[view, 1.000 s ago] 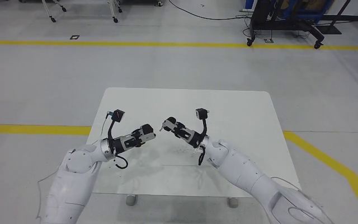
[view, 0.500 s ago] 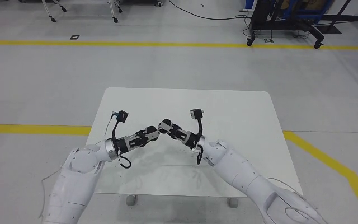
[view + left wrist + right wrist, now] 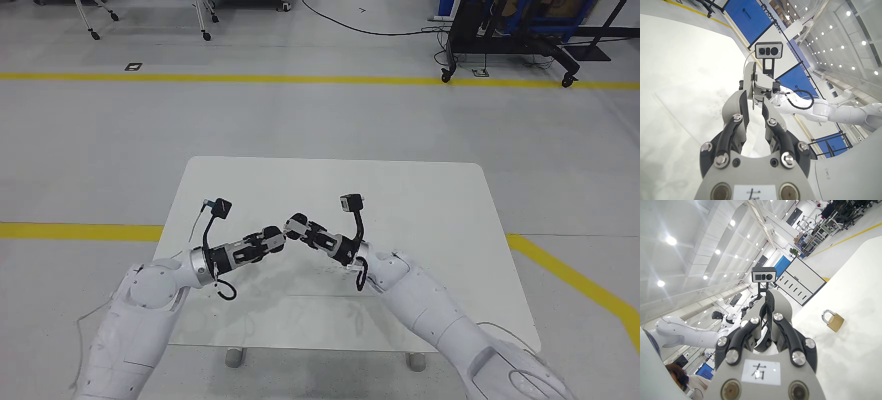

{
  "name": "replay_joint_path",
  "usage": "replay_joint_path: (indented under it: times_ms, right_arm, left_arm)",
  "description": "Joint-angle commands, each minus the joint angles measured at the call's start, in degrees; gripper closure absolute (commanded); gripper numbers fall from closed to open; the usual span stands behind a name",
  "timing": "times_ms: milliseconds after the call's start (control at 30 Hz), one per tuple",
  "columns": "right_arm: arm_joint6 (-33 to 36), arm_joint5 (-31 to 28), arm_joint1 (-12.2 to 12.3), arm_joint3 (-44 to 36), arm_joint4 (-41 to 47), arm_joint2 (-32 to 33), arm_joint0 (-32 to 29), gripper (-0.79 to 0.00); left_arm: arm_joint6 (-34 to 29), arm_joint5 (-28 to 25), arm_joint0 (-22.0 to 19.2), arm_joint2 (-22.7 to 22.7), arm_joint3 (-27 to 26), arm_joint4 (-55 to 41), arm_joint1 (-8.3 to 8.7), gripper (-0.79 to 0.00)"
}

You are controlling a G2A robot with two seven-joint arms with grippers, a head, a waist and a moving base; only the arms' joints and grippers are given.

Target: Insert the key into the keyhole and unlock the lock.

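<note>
Top view has my left hand (image 3: 277, 234) and my right hand (image 3: 291, 227) meeting tip to tip above the tabletop (image 3: 430, 200), slightly left of the frame's centre. Left hand is nearly shut, fingers still closing. Right hand is clenched on the key. The padlock (image 3: 833, 321) lies on the tabletop, apart from both hands. I judge insertion is not begun; next my left hand must close on the key and take it from my right hand.
</note>
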Motion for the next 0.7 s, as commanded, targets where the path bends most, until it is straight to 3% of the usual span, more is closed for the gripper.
replay_joint_path:
  times_ms: [0, 233, 267, 300, 333, 667]
  right_arm:
    - [0.9, 0.0, -0.3, 0.4, 0.2, 0.7, -0.1, 0.0]
    - [4.1, 0.0, -1.0, 0.5, 0.6, 3.7, -0.7, 0.0]
    - [4.9, 0.0, -1.0, 0.5, 0.7, 4.0, -0.8, -0.182]
    - [5.7, 0.0, -1.1, 0.7, 0.9, 4.3, -1.0, -0.613]
    - [6.4, 0.0, -1.2, 0.9, 1.1, 4.6, -1.0, -0.785]
    - [8.2, 0.0, -1.4, 1.2, 1.4, 6.7, -1.0, -0.785]
  left_arm:
    - [0.2, 0.2, -0.1, 0.0, 0.2, -0.1, 0.09, 0.0]
    - [0.7, 0.4, -0.3, 0.0, 0.4, -0.3, 0.41, 0.0]
    - [0.8, 0.4, -0.3, 0.0, 0.3, -0.4, 0.45, 0.0]
    - [0.8, 0.4, -0.3, 0.1, 0.3, -0.4, 0.49, 0.0]
    - [0.8, 0.4, -0.3, 0.1, 0.3, -0.3, 0.54, 0.0]
    - [-1.0, 1.0, -1.0, -2.5, 1.4, -4.0, 1.29, 0.0]
